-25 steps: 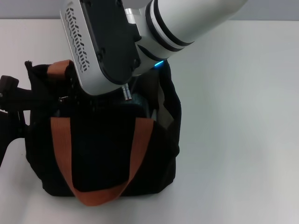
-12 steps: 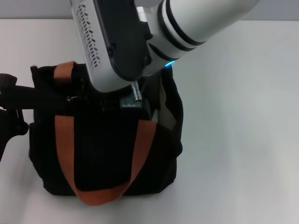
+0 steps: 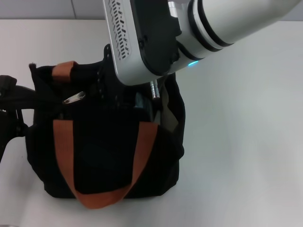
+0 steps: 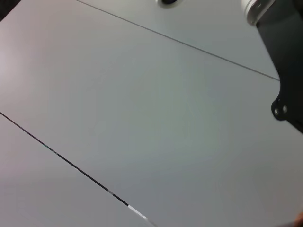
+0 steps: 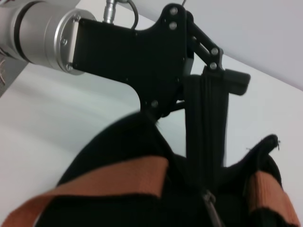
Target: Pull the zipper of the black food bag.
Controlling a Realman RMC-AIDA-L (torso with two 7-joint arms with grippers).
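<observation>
The black food bag (image 3: 104, 156) with orange-brown strap handles (image 3: 64, 151) stands on the white table. The small silver zipper pull (image 3: 73, 98) lies on the bag's top near its left end. My right gripper (image 3: 111, 90) hangs over the bag's top opening, to the right of the pull; its fingers are hidden under the wrist. My left gripper (image 3: 19, 97) is at the bag's left end. In the right wrist view it (image 5: 204, 156) is shut on the bag's end fabric (image 5: 128, 142), with a grey pull (image 5: 211, 213) just below it.
The white table (image 3: 246, 142) extends to the right of and in front of the bag. Pale lining (image 3: 168, 113) shows at the bag's open right end. The left wrist view shows mostly a pale grey surface (image 4: 142, 118).
My right arm has moved to the right across the bag's top. The silver pull near the left end, covered before, now shows. The left gripper and the bag have stayed put.
</observation>
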